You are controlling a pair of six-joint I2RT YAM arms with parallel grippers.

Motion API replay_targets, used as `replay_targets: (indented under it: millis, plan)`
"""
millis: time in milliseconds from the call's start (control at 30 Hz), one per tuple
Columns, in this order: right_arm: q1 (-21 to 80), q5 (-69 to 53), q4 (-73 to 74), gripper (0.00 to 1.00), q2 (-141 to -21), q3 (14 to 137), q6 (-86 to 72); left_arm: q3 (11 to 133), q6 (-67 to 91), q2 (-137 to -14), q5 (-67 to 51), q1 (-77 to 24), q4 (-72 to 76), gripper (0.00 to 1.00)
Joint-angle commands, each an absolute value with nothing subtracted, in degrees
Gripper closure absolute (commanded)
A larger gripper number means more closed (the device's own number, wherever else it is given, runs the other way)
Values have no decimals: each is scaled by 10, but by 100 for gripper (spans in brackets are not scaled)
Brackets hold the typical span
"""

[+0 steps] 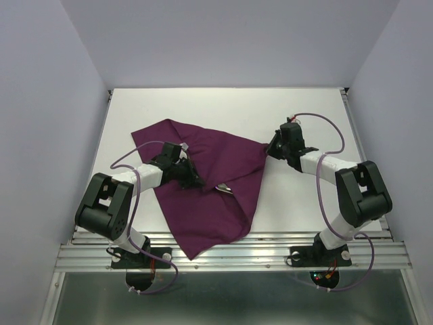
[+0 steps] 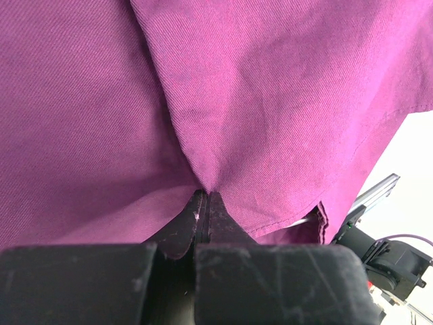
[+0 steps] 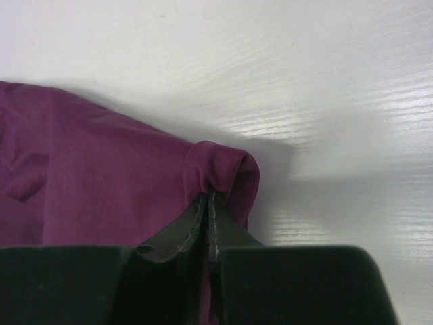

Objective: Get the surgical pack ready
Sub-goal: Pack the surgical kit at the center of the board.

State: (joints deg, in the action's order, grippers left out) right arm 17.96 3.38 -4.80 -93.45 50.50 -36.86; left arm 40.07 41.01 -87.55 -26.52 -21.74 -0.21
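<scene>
The deep-purple cloth wrap [image 1: 216, 169] lies crumpled across the middle of the white table [image 1: 304, 115], with one point hanging over the near edge. My left gripper [image 1: 194, 179] sits on the cloth's middle. In the left wrist view the left gripper [image 2: 206, 195] is shut, and folds of cloth [image 2: 270, 101] gather into its tips. My right gripper [image 1: 271, 149] is shut on the cloth's right corner [image 3: 223, 166], which bunches over its tips [image 3: 210, 198]. A sliver of silver metal [image 1: 224, 188] shows under a fold. The gauze is hidden.
An aluminium rail [image 1: 270, 252] runs along the near table edge, with both arm bases bolted to it. White walls close in the left, right and back. Purple cables loop beside each arm. The right arm's base [image 2: 389, 261] shows in the left wrist view.
</scene>
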Motion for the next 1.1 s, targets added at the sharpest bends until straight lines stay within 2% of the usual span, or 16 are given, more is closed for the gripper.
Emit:
replay_targets:
  millis: [0,33,67,133,167,267,300,333,367,433,467,567,700,900,1067]
  plan:
    - [176,61,-18,89,-914,489,-348,391,406,-864,-261,-217,-4,100]
    - [176,62,-15,85,-903,490,-343,391,405,-865,-262,-217,-4,100]
    - [176,65,-11,72,-881,496,-337,392,404,-866,-262,-217,-4,100]
    - [176,63,-2,65,-861,504,-330,393,404,-867,-263,-217,-4,100]
    - [176,62,-2,55,-843,508,-328,392,403,-867,-263,-217,-4,100]
    - [176,53,20,47,-824,512,-327,391,402,-868,-263,-217,-4,100]
    - [176,47,20,47,-814,511,-330,391,402,-869,-263,-217,-4,100]
    - [176,40,18,48,-812,511,-330,390,402,-869,-263,-216,-4,100]
    - [176,25,18,58,-811,510,-336,389,402,-869,-262,-217,-4,100]
    - [182,5,8,69,-817,505,-339,388,401,-870,-262,-217,-4,100]
    - [187,-30,6,79,-820,502,-344,388,401,-872,-262,-217,-4,100]
    - [192,-79,-45,89,-834,471,-359,388,399,-872,-262,-217,-4,100]
    - [192,-102,-81,93,-853,424,-380,388,398,-873,-261,-217,-4,100]
    - [192,-57,-102,94,-865,356,-400,385,395,-886,-260,-217,-4,100]
    - [192,-58,-120,96,-896,356,-400,383,390,-905,-260,-217,15,100]
